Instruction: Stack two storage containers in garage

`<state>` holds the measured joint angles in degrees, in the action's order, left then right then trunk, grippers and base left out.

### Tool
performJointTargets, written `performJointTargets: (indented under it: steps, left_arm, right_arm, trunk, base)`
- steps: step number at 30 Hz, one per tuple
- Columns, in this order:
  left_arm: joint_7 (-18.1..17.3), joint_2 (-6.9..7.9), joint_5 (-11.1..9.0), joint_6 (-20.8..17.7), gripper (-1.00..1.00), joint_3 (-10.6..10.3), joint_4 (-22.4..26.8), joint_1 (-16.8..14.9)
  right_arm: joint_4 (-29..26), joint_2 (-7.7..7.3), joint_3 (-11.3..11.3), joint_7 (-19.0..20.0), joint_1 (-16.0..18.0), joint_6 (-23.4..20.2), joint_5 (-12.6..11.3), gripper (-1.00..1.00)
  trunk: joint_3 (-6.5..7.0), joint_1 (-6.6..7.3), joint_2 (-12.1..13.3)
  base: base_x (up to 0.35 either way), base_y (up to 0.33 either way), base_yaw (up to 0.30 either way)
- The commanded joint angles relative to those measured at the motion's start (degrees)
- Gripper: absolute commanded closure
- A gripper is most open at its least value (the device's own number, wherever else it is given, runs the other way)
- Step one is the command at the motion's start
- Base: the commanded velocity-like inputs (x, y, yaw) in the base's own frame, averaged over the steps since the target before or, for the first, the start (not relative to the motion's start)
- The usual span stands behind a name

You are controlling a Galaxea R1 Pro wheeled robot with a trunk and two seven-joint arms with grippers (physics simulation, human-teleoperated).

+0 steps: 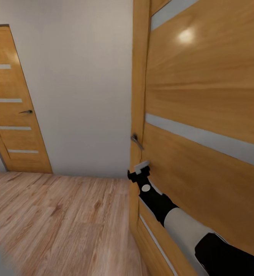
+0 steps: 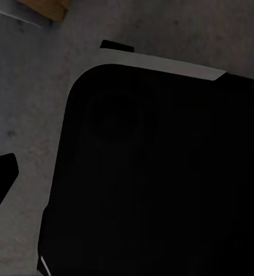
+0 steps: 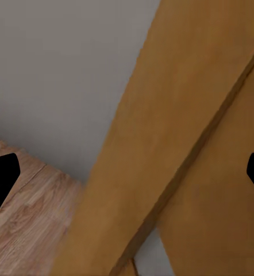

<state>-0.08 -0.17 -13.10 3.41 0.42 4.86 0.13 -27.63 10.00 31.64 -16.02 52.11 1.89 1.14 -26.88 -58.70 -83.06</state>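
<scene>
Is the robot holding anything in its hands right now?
Nothing. The right hand is open and empty by the door, just below its handle. The left hand's fingers can't be judged.

Home interior, hallway-type spot. Light wood-plank floor, plain cream wall, two matching wooden doors with pale horizontal stripes: one closed at far left with dark lever handle, one close at right with metal lever handle. Door frame, wall and plank floor also in right wrist view. Simulator render look.
</scene>
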Motion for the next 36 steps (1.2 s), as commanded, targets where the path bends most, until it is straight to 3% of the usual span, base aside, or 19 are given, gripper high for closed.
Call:
performJointTargets:
  steps: [1, 3, 18, 21, 26, 36]
  left_arm:
    - [0.0, -0.01, -0.3, 0.1, -1.00, 0.0, 0.1, 0.0]
    - [0.0, 0.03, -0.3, 0.1, -1.00, 0.0, 0.1, 0.0]
    - [0.0, -0.01, -0.3, 0.1, -1.00, 0.0, 0.2, 0.0]
    - [0.0, -0.01, -0.3, 0.1, -1.00, 0.0, 0.2, 0.0]
    - [0.0, -0.02, -0.3, 0.1, -1.00, 0.0, 0.2, 0.0]
    - [0.0, -0.08, -0.3, 0.1, -1.00, 0.0, 0.2, 0.0]
  right_arm:
    - [0.1, 0.00, 0.5, -0.7, 0.1, 0.1, 0.6, -1.00]
    - [0.2, 0.00, 1.1, -0.9, 0.1, 1.6, 1.8, -1.00]
    - [0.3, 0.00, 1.0, -1.0, 0.1, 2.1, 1.4, -1.00]
    - [0.4, 0.00, 0.8, -1.2, 0.1, 3.8, 1.5, -1.00]
    - [7.8, 0.00, 0.4, -1.2, 0.1, 5.3, 1.3, -1.00]
    - [8.7, 0.00, -0.2, -1.2, 0.1, 5.3, 1.2, -1.00]
  trunk:
    - [-0.05, -0.03, 0.0]
    - [-0.05, -0.03, 0.0]
    - [-0.05, -0.03, 0.0]
    - [-0.05, -0.03, 0.0]
    - [-0.05, -0.03, 0.0]
    - [-0.05, -0.03, 0.0]
  base:
    - [0.296, 0.000, 0.000]
    - [0.176, 0.000, 0.000]
    - [0.008, 0.000, 0.000]
    - [0.000, 0.000, 0.000]
    - [0.000, 0.000, 0.000]
    - [0.000, 0.000, 0.000]
